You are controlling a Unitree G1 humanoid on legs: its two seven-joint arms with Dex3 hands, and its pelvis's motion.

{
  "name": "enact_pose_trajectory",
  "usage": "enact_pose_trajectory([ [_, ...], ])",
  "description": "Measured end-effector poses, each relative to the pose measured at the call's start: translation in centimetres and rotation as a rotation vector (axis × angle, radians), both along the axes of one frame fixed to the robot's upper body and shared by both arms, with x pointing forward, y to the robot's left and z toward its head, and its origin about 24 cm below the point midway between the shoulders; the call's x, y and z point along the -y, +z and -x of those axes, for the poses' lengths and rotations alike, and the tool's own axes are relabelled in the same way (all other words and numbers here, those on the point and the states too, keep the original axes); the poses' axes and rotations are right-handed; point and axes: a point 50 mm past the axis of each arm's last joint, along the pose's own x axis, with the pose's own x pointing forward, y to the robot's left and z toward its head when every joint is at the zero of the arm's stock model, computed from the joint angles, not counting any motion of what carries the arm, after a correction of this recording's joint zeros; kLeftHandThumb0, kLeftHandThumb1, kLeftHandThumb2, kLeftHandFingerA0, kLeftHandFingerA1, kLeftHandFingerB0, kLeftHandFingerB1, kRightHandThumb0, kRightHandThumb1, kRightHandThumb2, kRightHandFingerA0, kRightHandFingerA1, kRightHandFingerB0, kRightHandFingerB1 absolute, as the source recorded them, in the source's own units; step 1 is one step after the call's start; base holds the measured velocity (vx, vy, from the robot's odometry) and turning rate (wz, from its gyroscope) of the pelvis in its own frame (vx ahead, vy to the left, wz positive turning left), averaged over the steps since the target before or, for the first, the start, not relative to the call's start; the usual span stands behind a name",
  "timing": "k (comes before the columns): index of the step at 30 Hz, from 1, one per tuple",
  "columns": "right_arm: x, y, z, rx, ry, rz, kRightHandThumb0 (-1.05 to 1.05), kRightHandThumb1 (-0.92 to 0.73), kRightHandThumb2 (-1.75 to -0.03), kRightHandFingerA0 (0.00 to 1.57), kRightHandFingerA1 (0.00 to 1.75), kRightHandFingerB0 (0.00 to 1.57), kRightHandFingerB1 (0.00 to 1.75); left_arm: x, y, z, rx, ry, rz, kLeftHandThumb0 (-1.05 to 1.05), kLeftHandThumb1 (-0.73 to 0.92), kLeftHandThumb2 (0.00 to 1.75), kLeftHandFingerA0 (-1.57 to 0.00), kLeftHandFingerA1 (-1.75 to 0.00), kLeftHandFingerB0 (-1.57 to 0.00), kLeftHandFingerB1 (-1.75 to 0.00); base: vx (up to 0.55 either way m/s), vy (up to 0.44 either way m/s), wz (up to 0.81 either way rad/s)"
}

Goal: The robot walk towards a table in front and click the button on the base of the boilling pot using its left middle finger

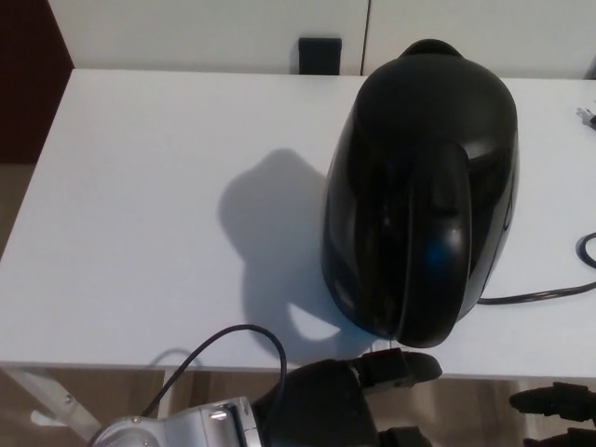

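- We see the boiling pot [419,196], glossy black, standing on the white worktop [158,214] right of centre, its near end close to the front edge.
- Orientation: its long axis runs from the far side of the worktop toward us, tilted slightly; the spout end points away, and the handle arch comes down at the near end, facing the robot.
- The button and the base are not visible from the head view; the pot's body overhangs them. We judge the button sits low at the near end, under the handle.
- Left hand [372,391]: low in frame at the worktop's front edge, just below the pot's near end. It grasps nothing; one finger reaches toward the pot. Whether it touches yet, we cannot tell.
- Right hand [559,410]: only dark fingertips at the lower right corner; we cannot tell its state.
- A black cord [540,296] trails off the pot to the right across the worktop.
- Step in hand, our judgement: final approach to the press. To do it well, keep the middle finger extended alone, come in low and along the pot's long axis, and push down on the switch rather than forward, so the pot does not slide away.
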Motion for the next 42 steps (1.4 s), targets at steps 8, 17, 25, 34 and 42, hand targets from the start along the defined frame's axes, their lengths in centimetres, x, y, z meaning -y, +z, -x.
enact_pose_trajectory([
  [8,0.0,0.0,-0.2,-0.010,0.003,-0.002,-0.45,-0.46,-0.77,0.63,0.60,0.54,0.55,-0.3,-0.3,0.0,-0.006,-0.002,0.012,-0.89,0.66,1.01,-0.33,-0.45,-0.27,-0.42,0.00,0.000,0.00],
  [17,-0.1,0.0,-0.4,-0.012,0.010,-0.007,-0.45,-0.53,-0.56,0.64,0.51,0.57,0.44,-0.6,-0.3,0.0,-0.029,0.014,0.019,-0.90,0.66,1.01,-0.33,-0.46,-0.22,-0.41,0.00,0.000,0.00],
  [25,-0.1,0.1,-0.5,-0.018,0.010,-0.008,-0.43,-0.53,-0.56,0.64,0.52,0.56,0.44,-0.8,-0.5,0.0,-0.053,0.030,0.019,-0.81,0.73,0.63,-0.34,-0.32,-0.33,-0.33,0.00,0.000,0.00],
  [34,-0.5,0.4,-0.9,-0.013,0.043,0.016,-0.49,-0.41,-0.75,0.61,0.62,0.48,0.52,-0.7,-0.6,0.2,-0.084,0.032,0.008,-0.81,0.75,0.63,-0.32,-0.31,-0.31,-0.33,0.00,0.000,0.00],
  [42,-0.4,0.2,-0.6,-0.023,0.041,0.020,-0.36,-0.59,-0.58,0.62,0.49,0.58,0.45,-0.5,0.3,1.2,-0.062,-0.011,0.027,-0.85,0.77,0.63,-0.32,-0.34,-0.30,-0.35,0.00,0.000,0.00],
])
